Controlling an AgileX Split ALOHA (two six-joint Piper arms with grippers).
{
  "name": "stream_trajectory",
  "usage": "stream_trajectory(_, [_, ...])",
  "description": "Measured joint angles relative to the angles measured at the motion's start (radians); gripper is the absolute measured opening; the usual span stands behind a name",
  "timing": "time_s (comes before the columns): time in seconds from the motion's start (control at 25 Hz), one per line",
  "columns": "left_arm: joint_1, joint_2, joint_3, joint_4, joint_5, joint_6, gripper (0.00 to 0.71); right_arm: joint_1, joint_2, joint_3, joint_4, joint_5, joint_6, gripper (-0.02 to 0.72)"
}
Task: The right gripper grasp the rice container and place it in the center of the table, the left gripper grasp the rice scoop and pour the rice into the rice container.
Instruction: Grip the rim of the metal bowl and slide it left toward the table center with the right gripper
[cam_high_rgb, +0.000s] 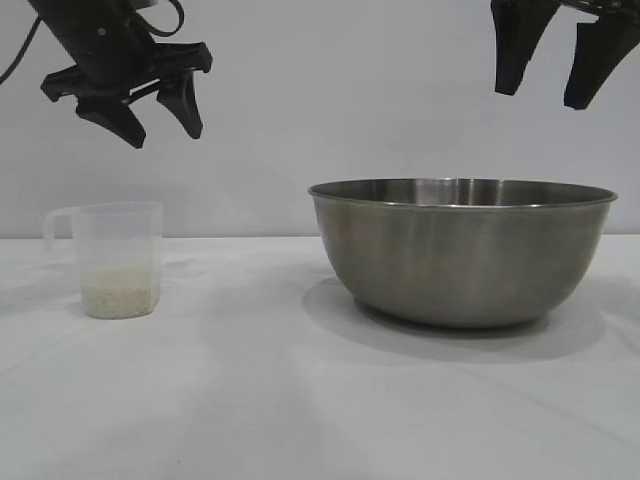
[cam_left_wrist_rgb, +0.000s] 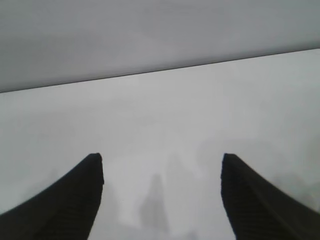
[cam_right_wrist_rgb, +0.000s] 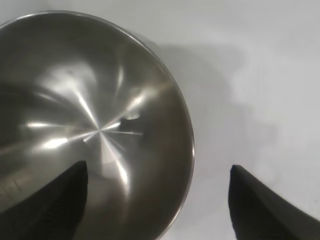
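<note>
The right pincer, cut off at the frame's top, hung open and empty above the steel rice container. The left pincer gaped empty over the rice scoop, with clear bench between both vessels.

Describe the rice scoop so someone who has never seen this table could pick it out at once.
On the white table, look away from the big steel bowl to the far side, under the open left gripper. The rice scoop stands there upright: small, see-through plastic, with a loop handle and a pale layer of rice at its bottom.
</note>
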Motion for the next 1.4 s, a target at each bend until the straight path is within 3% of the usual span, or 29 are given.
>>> stream_trajectory(0.16, [0.000,0.000,0.000,0.000,0.000,0.002,0.421,0.000,0.024,0.000,0.002,0.000,0.014,0.503])
stream_trajectory(0.32, [0.000,0.000,0.000,0.000,0.000,0.002,0.421,0.000,0.062,0.000,0.002,0.000,0.086,0.503])
stream_trajectory(0.56, [0.000,0.000,0.000,0.000,0.000,0.002,0.421,0.000,0.137,0.000,0.002,0.000,0.103,0.503])
stream_trajectory(0.72, [0.000,0.000,0.000,0.000,0.000,0.002,0.421,0.000,0.181,0.000,-0.019,-0.002,0.108,0.503])
stream_trajectory(0.88, [0.000,0.000,0.000,0.000,0.000,0.002,0.421,0.000,0.205,0.000,-0.072,-0.006,0.180,0.503])
stream_trajectory(1.04, [0.000,0.000,0.000,0.000,0.000,0.002,0.421,0.000,0.227,0.000,-0.084,-0.008,0.198,0.503])
stream_trajectory(1.4, [0.000,0.000,0.000,0.000,0.014,0.002,0.421,0.000,0.239,0.000,-0.084,-0.008,0.193,0.099])
